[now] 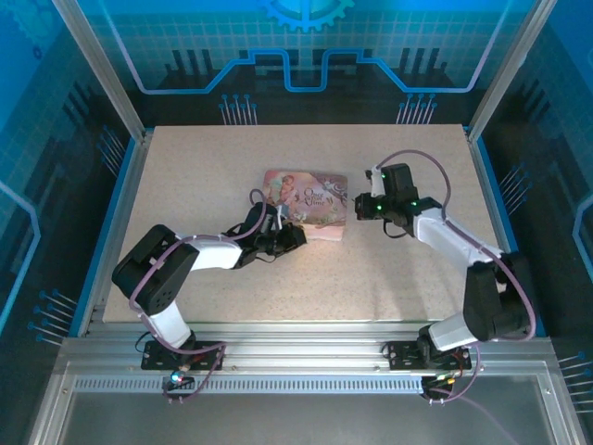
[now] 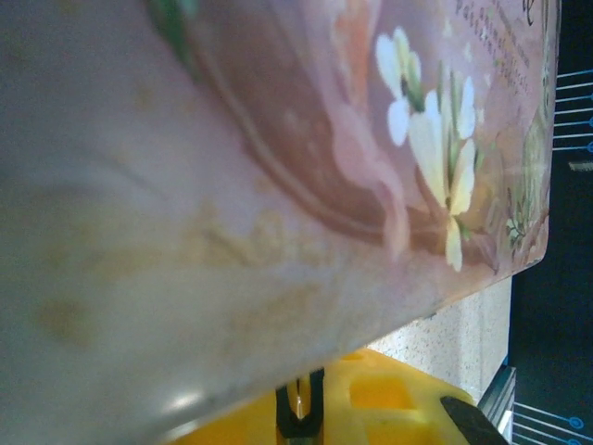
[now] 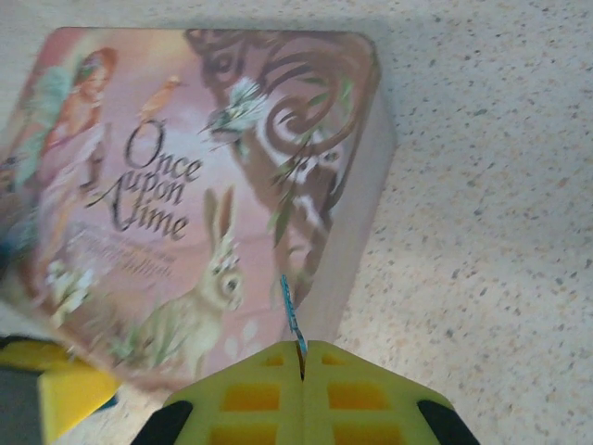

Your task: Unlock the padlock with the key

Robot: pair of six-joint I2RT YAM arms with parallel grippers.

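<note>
We've got the key pinched in the right fingers, clamped tight, over the pink tin. Its lid is down and it sits mid-worktop. The left fingers crowd its near-left side; their gap is small. There's bare room toward the right and far edges.

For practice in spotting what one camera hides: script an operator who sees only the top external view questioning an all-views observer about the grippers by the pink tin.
Operator: Is the right gripper holding anything?
Observer: Yes. On its wrist view the yellow pads are shut on a thin sliver, likely the key, pointing toward the tin.
Operator: And the left gripper?
Observer: Its wrist view shows a small dark thing, possibly the padlock, between its pads.
</note>
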